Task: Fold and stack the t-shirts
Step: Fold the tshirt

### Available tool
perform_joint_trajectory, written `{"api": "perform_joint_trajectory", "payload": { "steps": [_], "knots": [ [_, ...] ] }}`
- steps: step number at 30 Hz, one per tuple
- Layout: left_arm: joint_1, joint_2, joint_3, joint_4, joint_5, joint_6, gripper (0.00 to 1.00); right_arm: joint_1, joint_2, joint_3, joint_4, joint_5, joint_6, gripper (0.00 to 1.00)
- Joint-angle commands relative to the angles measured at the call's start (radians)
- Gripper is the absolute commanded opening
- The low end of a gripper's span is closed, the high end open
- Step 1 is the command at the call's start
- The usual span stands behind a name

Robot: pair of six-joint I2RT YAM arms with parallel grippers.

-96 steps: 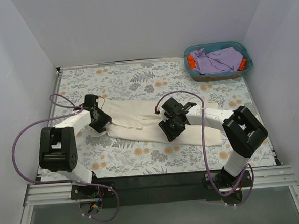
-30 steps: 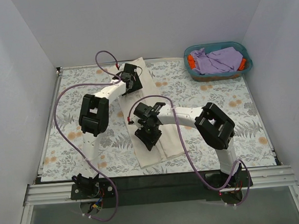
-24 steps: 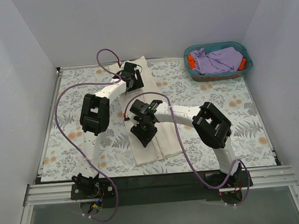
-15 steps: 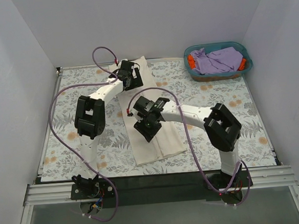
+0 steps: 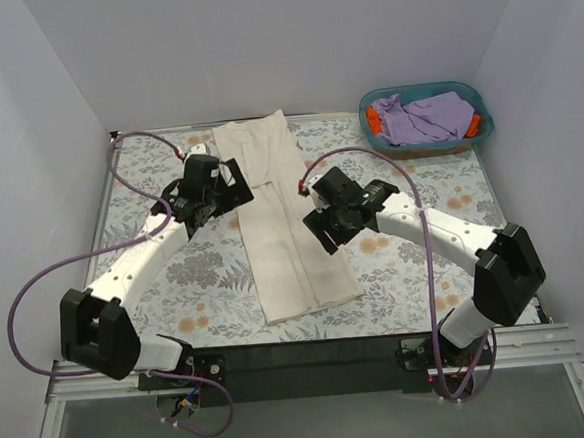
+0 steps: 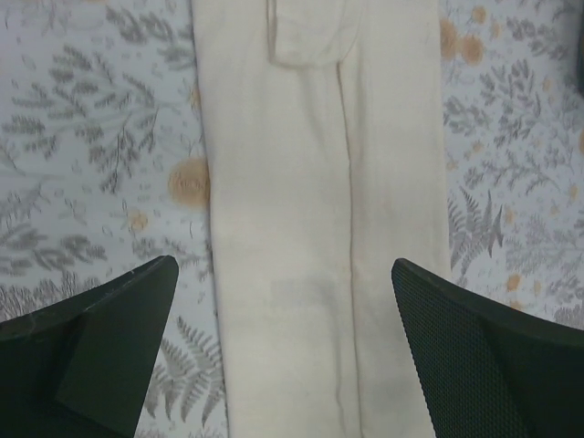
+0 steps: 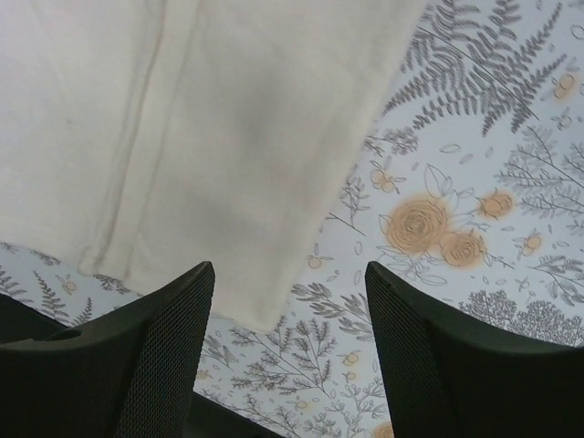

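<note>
The cream trousers lie flat from 9 to 1 o'clock, with their lower corner pointing toward 6 o'clock. The flower-printed worktop (image 7: 493,137) fills 2 to 5 o'clock. Two black fingers (image 7: 155,365) stand apart at 7 and 5 o'clock, gripping nothing.

You have one pair of cream trousers (image 5: 277,215) on one table (image 5: 207,295). One basket (image 5: 423,91). In it: one purple garment (image 5: 425,117), plus orange-red cloth (image 5: 373,121) showing at two spots. One piece or two, can't tell. Two arms: left arm (image 5: 135,260), right arm (image 5: 443,228). Two purple cables (image 5: 343,152), one per arm.
</note>
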Motion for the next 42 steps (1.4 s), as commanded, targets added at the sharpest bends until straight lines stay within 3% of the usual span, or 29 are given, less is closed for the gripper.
{"api": "perform_joint_trajectory", "payload": {
  "steps": [1, 3, 6, 16, 24, 26, 32, 42],
  "knots": [
    [-0.033, -0.130, -0.177, -0.122, 0.077, -0.140, 0.98, -0.090, -0.085, -0.080, 0.034, -0.045, 0.066, 0.63],
    [-0.069, -0.181, -0.236, -0.158, 0.080, -0.215, 0.98, -0.159, -0.091, -0.150, 0.034, -0.104, 0.088, 0.63],
    [-0.102, -0.273, -0.354, -0.202, 0.100, -0.282, 0.97, -0.193, -0.111, -0.251, 0.059, -0.208, 0.112, 0.53],
    [-0.206, -0.398, -0.540, -0.230, 0.158, -0.521, 0.89, -0.193, -0.235, -0.529, 0.201, -0.351, 0.252, 0.52],
    [-0.366, -0.309, -0.560, -0.236, 0.112, -0.670, 0.77, -0.193, -0.245, -0.592, 0.252, -0.342, 0.281, 0.50],
    [-0.401, -0.261, -0.546, -0.241, 0.101, -0.676, 0.72, -0.193, -0.246, -0.600, 0.266, -0.330, 0.293, 0.49],
    [-0.469, -0.148, -0.520, -0.233, 0.092, -0.690, 0.69, -0.191, -0.242, -0.620, 0.283, -0.298, 0.295, 0.45],
    [-0.561, -0.085, -0.495, -0.255, 0.063, -0.733, 0.49, -0.185, -0.239, -0.617, 0.295, -0.282, 0.294, 0.42]
  ]
}}
